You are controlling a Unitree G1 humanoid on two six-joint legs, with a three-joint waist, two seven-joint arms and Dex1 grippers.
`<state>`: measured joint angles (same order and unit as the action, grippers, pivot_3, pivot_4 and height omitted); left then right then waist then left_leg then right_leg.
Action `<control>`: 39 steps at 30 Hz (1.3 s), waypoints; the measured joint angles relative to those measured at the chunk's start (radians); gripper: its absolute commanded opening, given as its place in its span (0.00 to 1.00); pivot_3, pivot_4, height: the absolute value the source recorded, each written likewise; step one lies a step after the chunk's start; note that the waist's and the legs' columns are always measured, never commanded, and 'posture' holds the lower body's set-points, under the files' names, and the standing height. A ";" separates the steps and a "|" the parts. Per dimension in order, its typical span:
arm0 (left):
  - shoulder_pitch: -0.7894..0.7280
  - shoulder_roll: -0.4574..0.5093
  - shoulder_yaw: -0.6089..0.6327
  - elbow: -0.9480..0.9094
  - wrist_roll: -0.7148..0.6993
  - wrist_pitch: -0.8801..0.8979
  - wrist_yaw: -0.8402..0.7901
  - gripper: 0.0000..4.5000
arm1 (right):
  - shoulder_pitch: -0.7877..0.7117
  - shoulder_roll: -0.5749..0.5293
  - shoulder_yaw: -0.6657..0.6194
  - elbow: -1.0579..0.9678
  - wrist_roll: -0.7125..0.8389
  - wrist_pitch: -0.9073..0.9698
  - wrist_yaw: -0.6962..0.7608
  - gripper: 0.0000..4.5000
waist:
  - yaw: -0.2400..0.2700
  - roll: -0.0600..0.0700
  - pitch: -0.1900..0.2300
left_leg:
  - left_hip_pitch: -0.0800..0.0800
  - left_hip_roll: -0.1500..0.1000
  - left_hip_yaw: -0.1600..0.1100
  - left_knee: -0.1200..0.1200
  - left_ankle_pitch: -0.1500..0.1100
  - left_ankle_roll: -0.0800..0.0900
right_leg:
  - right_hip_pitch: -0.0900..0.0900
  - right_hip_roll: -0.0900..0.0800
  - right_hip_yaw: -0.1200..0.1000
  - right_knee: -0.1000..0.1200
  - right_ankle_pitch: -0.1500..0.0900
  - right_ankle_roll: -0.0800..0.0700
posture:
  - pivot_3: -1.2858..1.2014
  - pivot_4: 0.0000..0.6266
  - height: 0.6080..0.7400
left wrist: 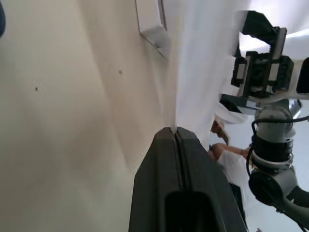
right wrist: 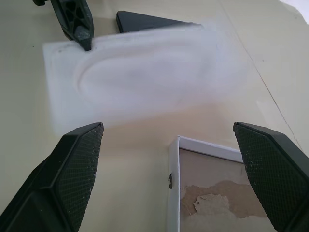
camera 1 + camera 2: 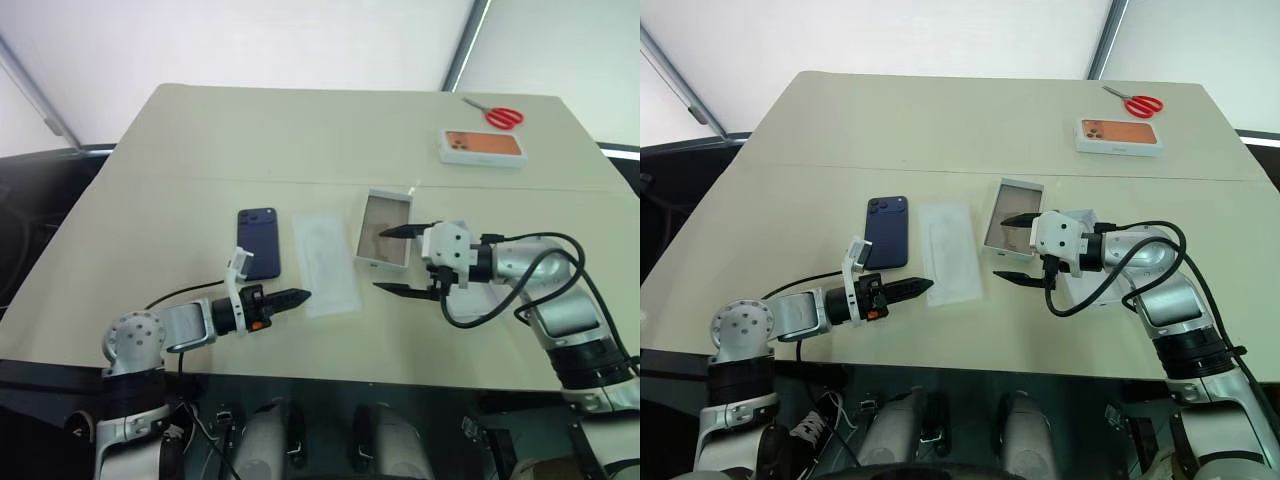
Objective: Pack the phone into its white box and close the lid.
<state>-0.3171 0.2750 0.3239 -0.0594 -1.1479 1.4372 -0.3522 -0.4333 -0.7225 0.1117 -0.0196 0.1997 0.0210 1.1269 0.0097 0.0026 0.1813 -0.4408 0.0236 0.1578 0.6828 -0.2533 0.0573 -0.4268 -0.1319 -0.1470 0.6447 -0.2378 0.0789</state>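
Observation:
The dark blue phone [image 3: 258, 243] lies back up on the table, left of centre. To its right lies a flat white insert [image 3: 325, 260] with an oval recess. My left gripper [image 3: 298, 296] is shut on the insert's near left edge [image 1: 175, 116]. Right of the insert, the white box [image 3: 384, 230] sits open, its tan floor showing. My right gripper [image 3: 400, 260] hovers open at the box's near end, one finger over the box and one in front of it. The lid is mostly hidden under my right wrist, with a white edge [image 3: 1087, 214] showing.
A white box with an orange phone picture [image 3: 483, 146] sits at the far right, with red-handled scissors [image 3: 497, 115] just behind it. A seam crosses the tan table [image 3: 200, 150]. The table's front edge runs just below both arms.

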 measured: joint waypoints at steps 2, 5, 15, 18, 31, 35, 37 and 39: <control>0.003 0.003 -0.001 0.000 0.001 -0.012 -0.012 0.01 | 0.000 0.000 0.000 0.000 0.001 0.002 -0.002 1.00 | 0.000 0.000 0.000 | 0.000 0.000 0.000 0.000 0.000 0.000 | 0.000 0.000 0.000 0.000 0.000 0.000 | 0.52 0.24 0.98; 0.004 0.039 0.006 0.002 0.004 -0.034 -0.027 0.01 | 0.000 0.001 0.000 0.000 0.003 0.026 0.001 1.00 | -0.001 0.000 0.000 | 0.000 0.000 0.000 0.000 0.000 0.000 | -0.001 0.000 0.000 0.000 0.000 0.000 | 0.52 0.24 0.98; -0.049 0.180 0.097 0.037 0.076 -0.233 -0.060 0.01 | -0.071 0.078 0.086 0.113 -0.043 0.246 -0.051 1.00 | -0.001 0.000 0.000 | -0.002 0.000 0.000 0.000 0.000 -0.001 | -0.002 -0.001 0.000 0.000 -0.001 -0.003 | 0.52 0.24 0.98; -0.065 0.182 0.091 0.045 0.077 -0.243 -0.060 0.00 | -0.118 0.106 0.105 0.171 -0.059 0.280 -0.063 0.89 | -0.001 0.000 0.001 | -0.002 0.000 0.000 -0.001 0.000 0.000 | -0.003 -0.001 0.000 0.000 0.000 -0.001 | 0.52 0.24 0.98; -0.106 0.133 0.096 0.047 -0.009 -0.210 0.031 0.00 | -0.106 0.125 0.118 0.174 -0.066 0.207 -0.018 0.00 | -0.012 -0.001 0.001 | -0.002 0.000 0.000 -0.001 0.001 0.002 | -0.002 0.001 0.000 0.000 0.000 0.000 | 0.52 0.24 0.98; -0.159 0.131 0.097 0.049 -0.052 -0.197 0.053 0.00 | -0.038 0.155 0.149 0.060 -0.050 0.183 0.008 0.00 | -0.016 -0.001 0.001 | -0.002 0.000 0.000 -0.001 0.001 0.002 | -0.001 0.001 0.000 0.000 0.000 0.000 | 0.52 0.24 0.98; -0.172 0.131 0.096 0.050 -0.062 -0.197 0.061 0.00 | -0.024 0.161 0.173 0.036 -0.057 0.166 0.009 0.00 | -0.020 -0.001 0.001 | -0.002 0.000 0.000 -0.001 0.001 0.002 | -0.002 0.001 0.000 0.000 0.000 0.000 | 0.52 0.24 0.98; -0.180 0.131 0.096 0.067 -0.075 -0.195 0.076 0.00 | -0.013 0.161 0.185 0.021 -0.067 0.146 0.007 0.00 | -0.021 -0.001 0.001 | -0.002 0.000 0.000 -0.001 0.002 0.002 | -0.002 0.002 0.000 0.000 0.000 0.000 | 0.52 0.24 0.98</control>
<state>-0.4967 0.4061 0.4204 0.0079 -1.2233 1.2421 -0.2763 -0.4462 -0.5611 0.2970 0.0015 0.1327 0.1674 1.1338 -0.0114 0.0014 0.1822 -0.4426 0.0237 0.1578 0.6821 -0.2518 0.0591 -0.4283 -0.1302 -0.1473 0.6452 -0.2377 0.0793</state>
